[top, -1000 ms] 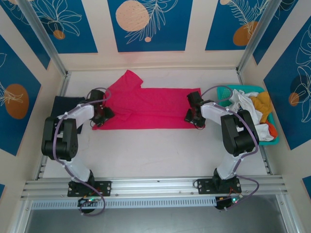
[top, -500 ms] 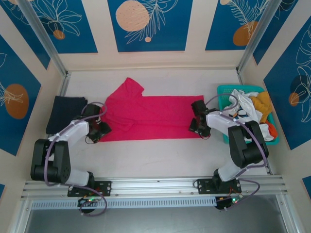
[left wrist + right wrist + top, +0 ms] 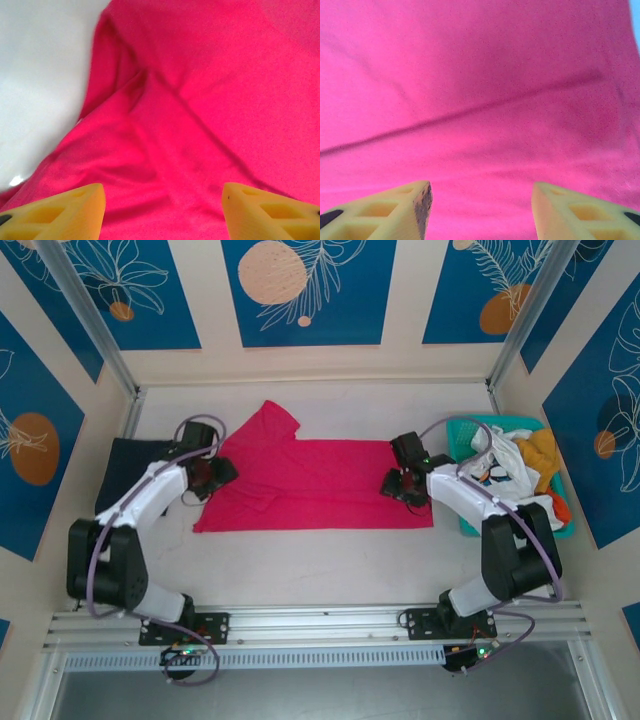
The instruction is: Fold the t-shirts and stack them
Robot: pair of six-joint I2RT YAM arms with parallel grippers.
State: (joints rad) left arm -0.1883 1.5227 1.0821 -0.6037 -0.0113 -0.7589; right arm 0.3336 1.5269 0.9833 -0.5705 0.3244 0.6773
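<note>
The magenta-pink t-shirt point(image 3: 310, 485) lies spread flat across the middle of the table, one sleeve pointing to the far side. My left gripper point(image 3: 218, 473) hovers over its left end, jaws open, with pink cloth point(image 3: 200, 100) below the yellow fingertips point(image 3: 75, 210). At the shirt's right end my right gripper point(image 3: 392, 483) is open too, and smooth pink cloth point(image 3: 480, 90) shows between and beyond its fingers point(image 3: 570, 210). A folded dark navy t-shirt point(image 3: 125, 465) rests at the far left. White point(image 3: 500, 455) and yellow-orange point(image 3: 540, 455) t-shirts are heaped in the basket.
The teal mesh basket point(image 3: 462, 428) stands against the right wall, just beyond my right arm. Bare white table point(image 3: 320, 570) stretches between the pink shirt and the front rail. Walls close in on the left, right and back.
The pink shirt now lies closer to the front rail than a second ago. Both grippers first came toward the near side, then moved back over the shirt's ends.
</note>
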